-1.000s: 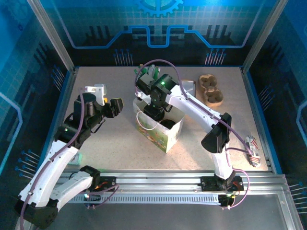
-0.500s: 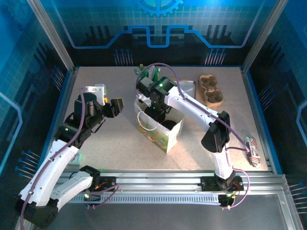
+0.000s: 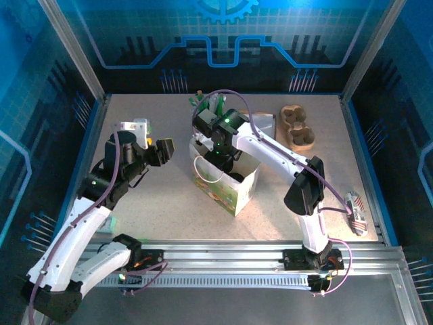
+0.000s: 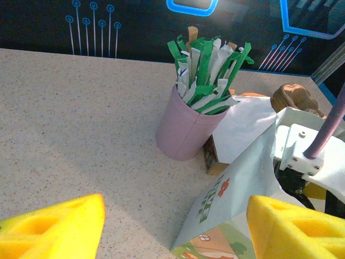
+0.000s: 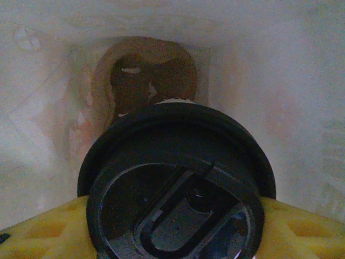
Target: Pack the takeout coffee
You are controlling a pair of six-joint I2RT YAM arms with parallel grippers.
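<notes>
The takeout coffee's black lid (image 5: 178,183) sits low in the right wrist view, with white bag walls all round it. My right gripper (image 5: 173,229) is shut on the cup, and its yellow pads (image 5: 307,232) press in just under the lid from both sides. From above, that gripper (image 3: 220,159) reaches down into the open top of the white paper bag (image 3: 233,193) standing mid-table. A brown shape lies at the bottom of the bag below the cup. My left gripper (image 3: 162,152) hovers open just left of the bag (image 4: 237,183), holding nothing.
A pink cup of green-and-white sticks (image 4: 186,129) stands behind the bag, with a small box (image 4: 213,156) beside it. A brown cardboard cup carrier (image 3: 298,127) lies at the back right. A striped packet (image 3: 356,210) rests by the right edge.
My right gripper has sunk slightly deeper into the bag with the coffee. The left arm has stayed still.
</notes>
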